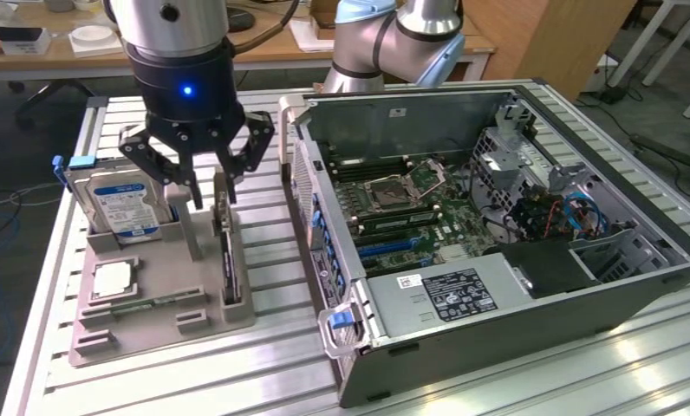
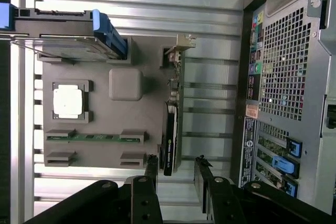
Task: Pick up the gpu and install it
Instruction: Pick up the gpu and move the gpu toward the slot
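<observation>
Sitting on a silver metal table (image 1: 276,364) made of long slats is a grey tray (image 1: 148,325). Just beside the tray, on the exterior view's right, is a big open computer box (image 1: 496,295). Behind the table are a wooden desk (image 1: 44,61) and wires on the floor.

The gpu (image 1: 227,251) is a thin black card. It stands on its long edge in a slot of the tray, on the side near the computer box. In the wrist view the gpu (image 2: 171,129) has a silver metal piece at its far end.

A silver hard drive (image 1: 120,204) with a blue and white sticker stands in the tray too. A black sticker (image 1: 452,295) lies inside the computer box. The words on both are too small to read.

The gripper (image 1: 206,186) hangs over the tray, right above the card. Its fingers are partly open and hold nothing.
</observation>
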